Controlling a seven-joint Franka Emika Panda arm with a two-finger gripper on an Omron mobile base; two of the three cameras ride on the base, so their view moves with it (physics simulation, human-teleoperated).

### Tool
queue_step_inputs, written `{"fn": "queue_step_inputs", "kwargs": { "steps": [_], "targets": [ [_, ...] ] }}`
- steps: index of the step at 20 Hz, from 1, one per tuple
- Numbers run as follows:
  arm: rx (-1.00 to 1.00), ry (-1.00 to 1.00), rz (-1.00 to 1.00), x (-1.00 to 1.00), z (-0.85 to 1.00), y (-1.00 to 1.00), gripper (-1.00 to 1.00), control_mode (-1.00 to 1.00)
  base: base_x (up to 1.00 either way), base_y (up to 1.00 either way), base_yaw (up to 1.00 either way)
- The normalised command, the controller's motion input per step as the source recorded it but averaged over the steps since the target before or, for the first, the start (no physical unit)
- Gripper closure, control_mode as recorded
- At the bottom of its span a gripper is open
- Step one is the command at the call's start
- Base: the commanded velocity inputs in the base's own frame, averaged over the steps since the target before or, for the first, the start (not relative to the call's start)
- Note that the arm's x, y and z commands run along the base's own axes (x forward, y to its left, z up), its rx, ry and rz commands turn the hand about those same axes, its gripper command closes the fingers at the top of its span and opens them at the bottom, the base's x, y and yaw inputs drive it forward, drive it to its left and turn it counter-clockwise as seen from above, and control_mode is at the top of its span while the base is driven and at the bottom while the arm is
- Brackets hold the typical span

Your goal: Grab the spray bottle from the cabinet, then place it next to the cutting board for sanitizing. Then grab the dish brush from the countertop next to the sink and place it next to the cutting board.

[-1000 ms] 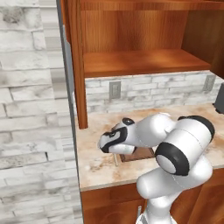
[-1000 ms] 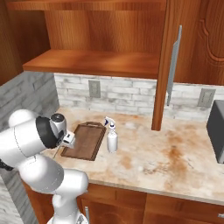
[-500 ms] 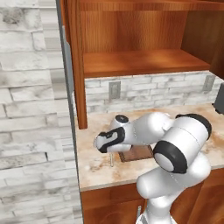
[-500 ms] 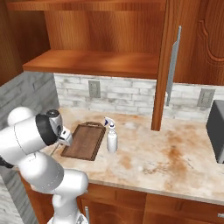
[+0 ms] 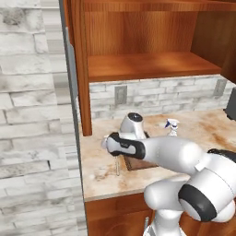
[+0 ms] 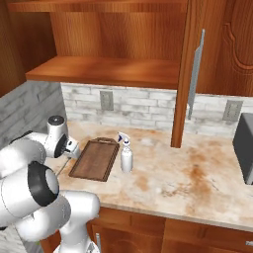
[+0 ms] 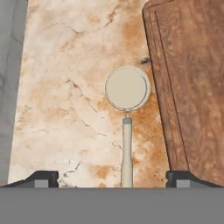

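Observation:
The dish brush [image 7: 127, 89] lies flat on the countertop [image 7: 65, 87], round head away from the hand, thin handle running back between my fingertips. My gripper [image 7: 112, 178] hovers just above it, open, touching nothing. In the base views the gripper [image 5: 114, 152] [image 6: 71, 148] is over the brush handle [image 5: 117, 167] at the left end of the cutting board [image 6: 96, 158] [image 7: 192, 87]. The brush lies alongside the board's edge. The spray bottle [image 6: 126, 155] [image 5: 172, 126] stands upright by the board's other long side. The cabinet [image 5: 147, 64] hangs above.
The cabinet's wooden door [image 6: 192, 74] stands open and hangs above the counter right of the bottle. A brick wall [image 5: 32, 115] closes off the counter's left end. A dark grey box [image 6: 244, 148] sits at the far right. Wall outlets [image 6: 106, 100] are behind.
The jaws have gone from shut on the dish brush to wide open, leaving it lying on the counter beside the board. The hand has shifted slightly left and up.

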Motion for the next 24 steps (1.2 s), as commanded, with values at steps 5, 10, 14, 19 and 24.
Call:
{"fn": "queue_step_inputs", "kwargs": {
  "steps": [5, 10, 14, 19, 24],
  "targets": [
    [0.02, -0.22, 0.0, -0.39, 0.7, -0.18, -1.0, -1.0, 0.0, 0.0, 0.0],
    [0.0, -0.16, 0.0, -0.78, 0.8, -0.3, -1.0, -1.0, 0.0, 0.0, 0.0],
    [0.0, 0.03, 0.0, -0.67, 0.79, -0.53, -1.0, -1.0, 0.0, 0.0, 0.0],
    [-0.03, 0.03, 0.0, -0.78, 0.87, -0.37, -1.0, -1.0, 0.0, 0.0, 0.0],
    [0.0, 0.0, -0.03, -0.68, 0.91, -0.32, -1.0, -1.0, 0.0, 0.0, 0.0]
  ]
}}
